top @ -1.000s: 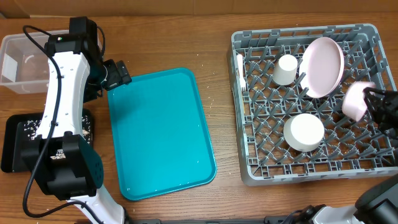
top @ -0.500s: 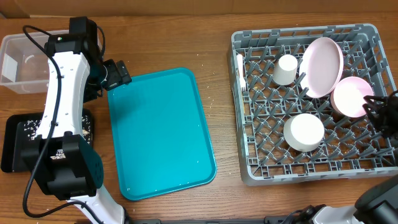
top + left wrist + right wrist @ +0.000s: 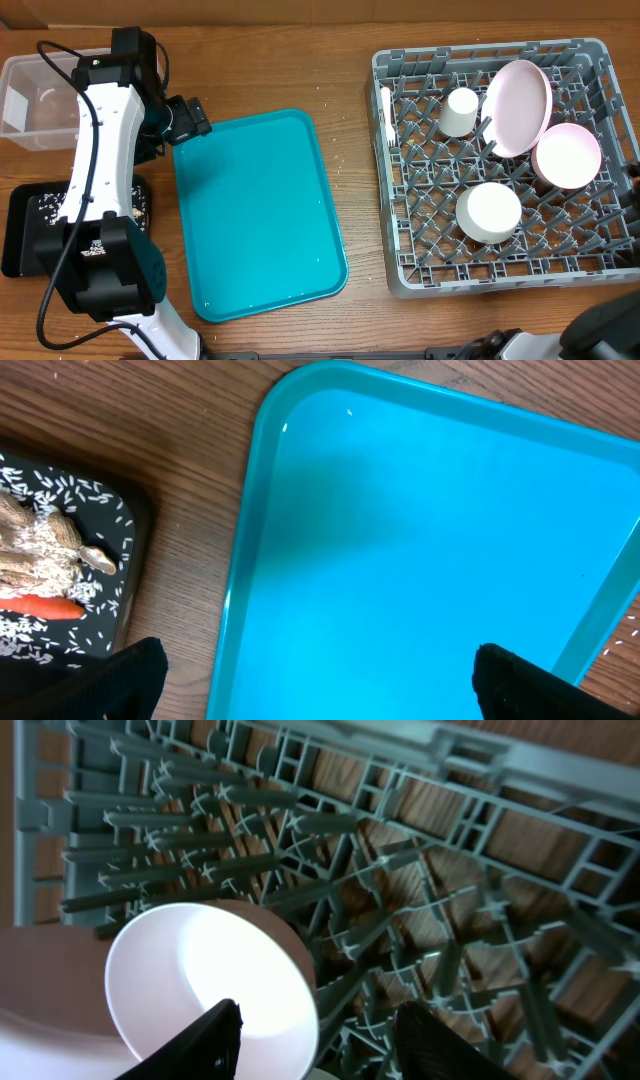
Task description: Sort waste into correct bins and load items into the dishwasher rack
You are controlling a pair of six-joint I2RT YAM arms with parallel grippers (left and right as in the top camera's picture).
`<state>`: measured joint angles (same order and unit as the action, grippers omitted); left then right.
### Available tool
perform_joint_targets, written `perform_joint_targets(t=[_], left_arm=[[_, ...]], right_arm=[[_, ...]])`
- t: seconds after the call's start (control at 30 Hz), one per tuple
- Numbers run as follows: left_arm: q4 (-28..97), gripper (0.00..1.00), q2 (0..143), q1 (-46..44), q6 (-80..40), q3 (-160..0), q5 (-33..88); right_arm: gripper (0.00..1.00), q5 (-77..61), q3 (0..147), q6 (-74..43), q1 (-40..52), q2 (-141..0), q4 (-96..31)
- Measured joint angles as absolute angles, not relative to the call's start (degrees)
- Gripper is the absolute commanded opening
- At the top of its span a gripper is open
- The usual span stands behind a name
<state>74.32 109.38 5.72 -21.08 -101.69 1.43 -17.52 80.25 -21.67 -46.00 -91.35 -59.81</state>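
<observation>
far left of the teal tray [image 3: 260, 215], the clear tub [image 3: 35, 100] is sitting toward the back and the black tray [image 3: 18, 235] toward the front. in the black tray an orange carrot [image 3: 45, 605] is lying among rice scraps [image 3: 60, 530]. the left gripper [image 3: 320, 665] is hanging over the teal tray's back left corner, its jaws standing wide apart and gripping nothing. well to the right of the teal tray, the dishwasher rack [image 3: 490, 283] is holding the dishes. the fork [image 3: 386, 115] is lying along the side nearest the teal tray. beyond it we are seeing the cup [image 3: 460, 112], the white bowl [image 3: 488, 212], the pink plate [image 3: 518, 107] leaning on edge, and the pink bowl [image 3: 567, 156] tipped on its side, farthest from the teal tray. the right gripper [image 3: 318, 1010] is hovering just beside that pink bowl with its jaws parted. it seems to be gripping nothing, though the wrist view is showing only the fingertips.
</observation>
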Motion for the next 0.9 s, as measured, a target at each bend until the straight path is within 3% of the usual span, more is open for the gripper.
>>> perform_joint_targets(t=[0.27, 0.77, 0.83, 0.9], left_arm=[[74.3, 1.0, 109.4, 5.7, -21.1, -101.7, 1.4], [74.3, 1.0, 109.4, 5.7, -21.1, -101.7, 1.4], [74.3, 1.0, 109.4, 5.7, -21.1, -101.7, 1.4], [74.3, 1.0, 109.4, 5.7, -21.1, -101.7, 1.4]], right_arm=[[0.4, -12.6, 80.2, -23.1, -37.1, -97.3, -56.8], [0.39, -4.4, 80.2, -25.2, -36.4, -99.5, -58.8], [0.31, -4.3, 80.2, -25.3, -36.4, -99.5, -59.1], [0.17, -4.2, 80.2, -25.5, -36.4, -99.5, -59.3]])
